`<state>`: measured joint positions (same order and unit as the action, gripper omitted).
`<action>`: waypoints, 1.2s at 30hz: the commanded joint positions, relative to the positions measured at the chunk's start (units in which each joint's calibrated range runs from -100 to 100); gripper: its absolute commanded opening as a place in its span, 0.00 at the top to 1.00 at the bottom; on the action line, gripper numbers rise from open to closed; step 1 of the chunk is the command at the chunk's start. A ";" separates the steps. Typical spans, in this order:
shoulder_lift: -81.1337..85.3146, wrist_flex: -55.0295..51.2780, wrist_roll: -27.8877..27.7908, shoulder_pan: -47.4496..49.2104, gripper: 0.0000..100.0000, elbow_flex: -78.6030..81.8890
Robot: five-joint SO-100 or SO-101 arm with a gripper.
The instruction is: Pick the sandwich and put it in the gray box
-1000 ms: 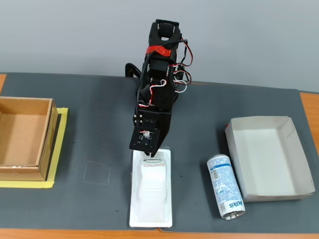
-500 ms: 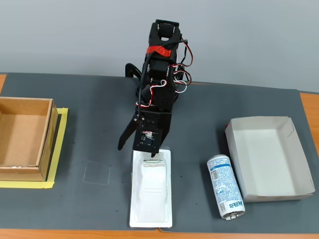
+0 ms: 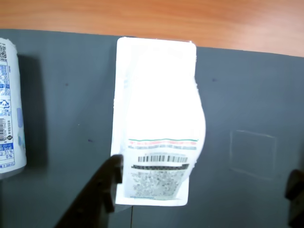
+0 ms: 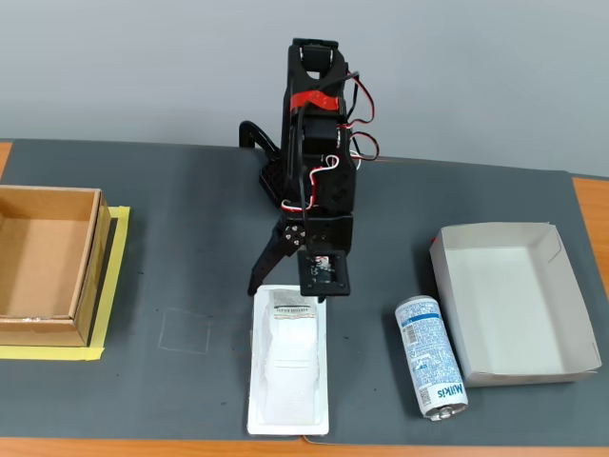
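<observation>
The sandwich (image 4: 288,367) is a white wedge-shaped plastic pack lying flat on the dark mat near the front edge, its label end toward the arm. In the wrist view the sandwich (image 3: 156,118) fills the middle, barcode label at the bottom. My gripper (image 4: 290,288) is open and hangs just over the label end. In the wrist view the gripper (image 3: 204,173) has one black finger at the pack's lower left edge and the other far off at the right border. The gray box (image 4: 514,295) sits empty at the right of the fixed view.
A white-and-blue drink can (image 4: 430,357) lies between the sandwich and the gray box; it also shows at the left edge of the wrist view (image 3: 7,109). A deeper brown cardboard box (image 4: 43,267) stands on yellow tape at the left. A faint chalk square (image 4: 186,331) marks the mat.
</observation>
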<state>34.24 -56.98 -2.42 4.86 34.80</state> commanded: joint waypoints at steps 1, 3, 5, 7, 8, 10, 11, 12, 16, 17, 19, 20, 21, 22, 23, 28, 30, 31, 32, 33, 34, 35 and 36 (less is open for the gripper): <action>-1.56 -0.14 -0.21 0.47 0.62 -2.19; -3.34 -0.05 -0.21 0.47 0.62 -2.64; -4.86 0.38 -0.21 0.47 0.62 -2.91; -6.05 0.56 -0.21 0.47 0.62 -3.10; -6.47 0.56 -0.21 0.47 0.62 -3.10; -7.32 0.56 -0.21 0.47 0.62 -3.10; -7.66 0.56 -0.21 0.47 0.62 -3.10; -8.17 0.64 -0.21 0.47 0.62 -3.10; -10.03 0.64 -0.21 0.47 0.62 -3.10; -10.46 0.64 -0.21 0.47 0.61 -3.10; -11.22 0.91 -0.73 0.47 0.61 -3.19; -11.65 1.60 -0.94 0.47 0.61 -3.19; -12.07 2.47 -1.10 0.47 0.61 -3.19; -12.49 3.51 -1.15 0.47 0.61 -3.19; -13.09 4.46 -1.20 0.47 0.61 -3.19; -15.71 5.85 -2.09 0.47 0.62 -3.19; -16.56 5.85 -2.09 0.32 0.62 -3.19; -16.99 5.94 -2.09 0.17 0.62 -3.19; -17.41 5.94 -2.09 0.02 0.62 -3.19; -17.92 5.94 -2.09 -0.05 0.62 -3.19; -18.51 5.94 -2.09 -0.13 0.62 -3.19; -19.02 5.94 -2.04 -0.13 0.62 -3.19; -19.53 5.94 -2.04 -0.20 0.62 -3.19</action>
<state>15.04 -51.78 -4.22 5.08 34.71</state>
